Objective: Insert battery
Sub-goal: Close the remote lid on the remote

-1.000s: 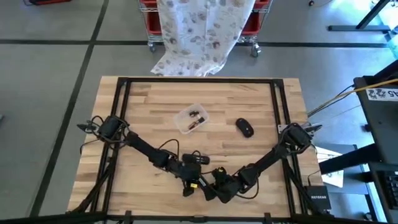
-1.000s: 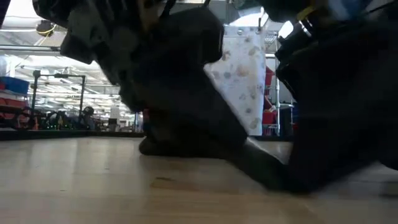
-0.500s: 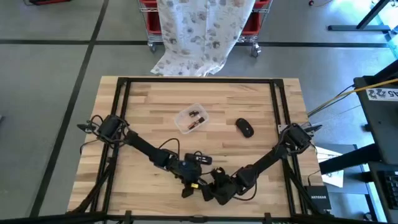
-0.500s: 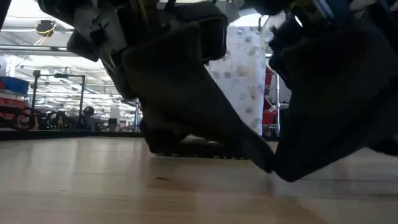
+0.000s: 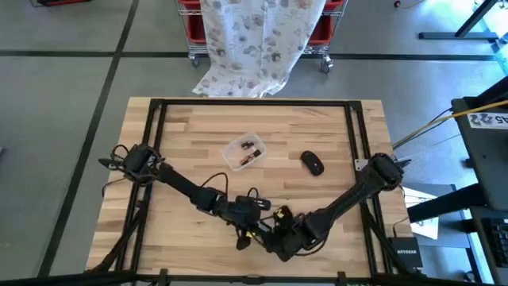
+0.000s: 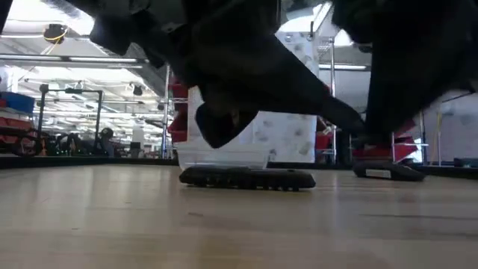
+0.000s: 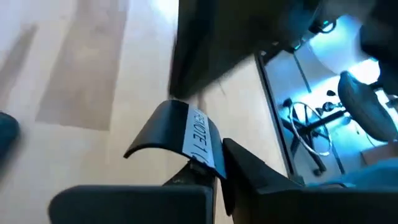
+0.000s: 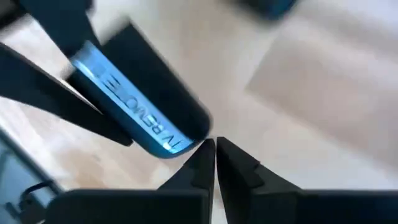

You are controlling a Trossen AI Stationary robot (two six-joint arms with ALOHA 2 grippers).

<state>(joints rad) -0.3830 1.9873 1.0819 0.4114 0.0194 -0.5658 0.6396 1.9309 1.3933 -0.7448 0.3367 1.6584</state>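
While both arms meet low over the worktop's (image 5: 182,135) near edge: left gripper (image 7: 205,165) fingers clamped on remote's battery cover, right gripper (image 8: 214,155) fingers nearly closed, seemingly empty. Likely mid-handling remote; next, fetch battery from tray (image 5: 244,151).

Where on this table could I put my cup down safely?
Bare wood lies behind the clear tray and mouse, and at the table's far left. The near middle is crowded: left gripper and right gripper meet there.

I can read the "TV REMOTE" label on the remote's cover; the small things in the clear box (image 5: 245,151) are too tiny.
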